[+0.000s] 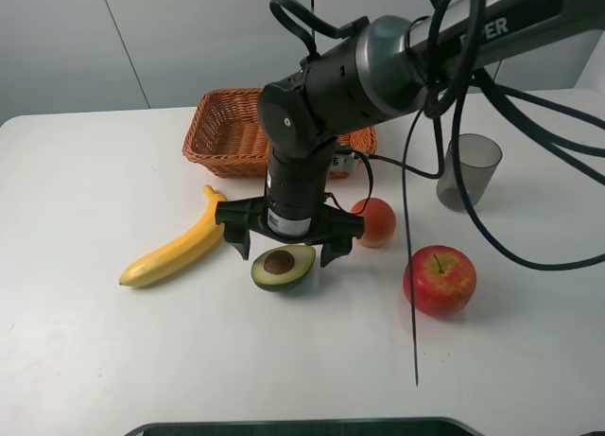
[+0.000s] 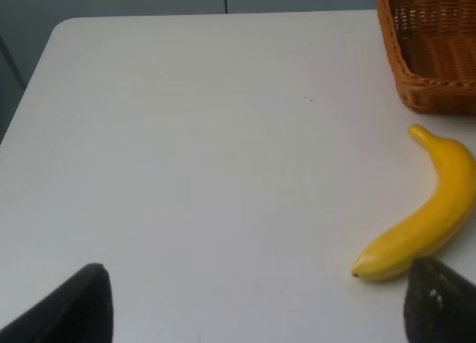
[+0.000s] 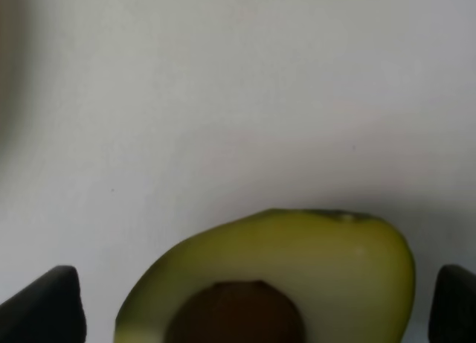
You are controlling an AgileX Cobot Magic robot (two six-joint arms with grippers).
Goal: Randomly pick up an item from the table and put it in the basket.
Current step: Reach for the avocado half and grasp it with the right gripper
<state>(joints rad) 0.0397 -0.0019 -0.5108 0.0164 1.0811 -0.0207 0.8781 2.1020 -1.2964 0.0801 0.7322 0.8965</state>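
One avocado half [image 1: 283, 266], one banana [image 1: 175, 247], one apple [image 1: 440, 280]

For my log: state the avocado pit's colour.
The avocado pit is brown; the exterior high view shows it best.

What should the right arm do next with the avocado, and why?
Probably lower slightly, then close: the right gripper hangs above the avocado half, jaws open on either side of it, nothing gripped yet.
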